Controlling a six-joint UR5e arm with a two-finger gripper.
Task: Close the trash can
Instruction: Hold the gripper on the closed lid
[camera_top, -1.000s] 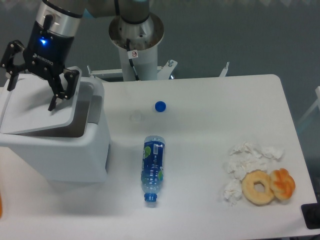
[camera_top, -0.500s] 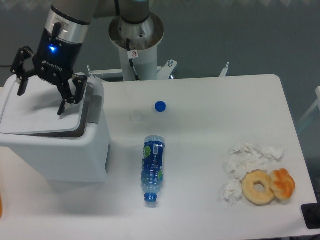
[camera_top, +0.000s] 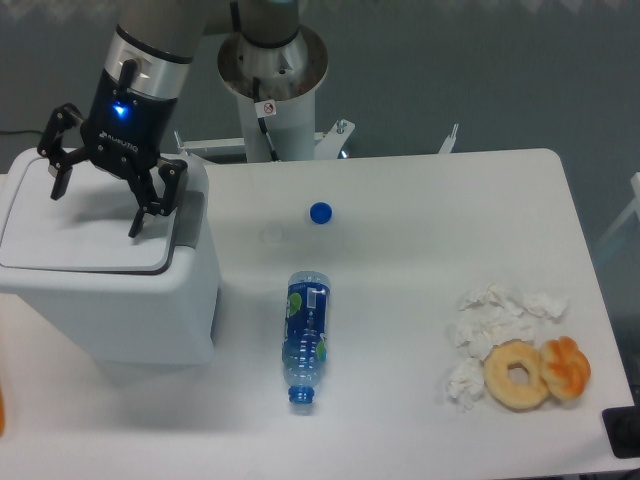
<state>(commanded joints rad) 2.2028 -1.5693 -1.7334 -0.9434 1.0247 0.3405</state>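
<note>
White counter (camera_top: 420, 190) fills most of the single camera view, with a grey wall behind it and the arm's round base at the far edge. At the counter's left edge stands the trash can (camera_top: 130, 310), its flat lid (camera_top: 85, 232) now lying nearly level on the body; a second ago the lid was tilted up with a dark gap showing along its right side, and that gap has all but closed. The pincer (camera_top: 92, 205) has shifted right and slightly down since then and hangs over the lid with its fingers spread wide, holding nothing; whether the fingertips touch the lid cannot be told.

Nothing else has moved. A blue bottle cap (camera_top: 320, 212) lies near the far edge, right of the can. A clear plastic bottle (camera_top: 306, 338) lies on its side around the middle, neck toward the near edge, just clear of the can's right wall. Crumpled tissues (camera_top: 492, 322), a doughnut (camera_top: 516, 374) and an orange pastry (camera_top: 566, 366) cluster near the near right corner, the doughnut and pastry touching. Open counter stretches between the bottle and the tissues, and across the far right corner.
</note>
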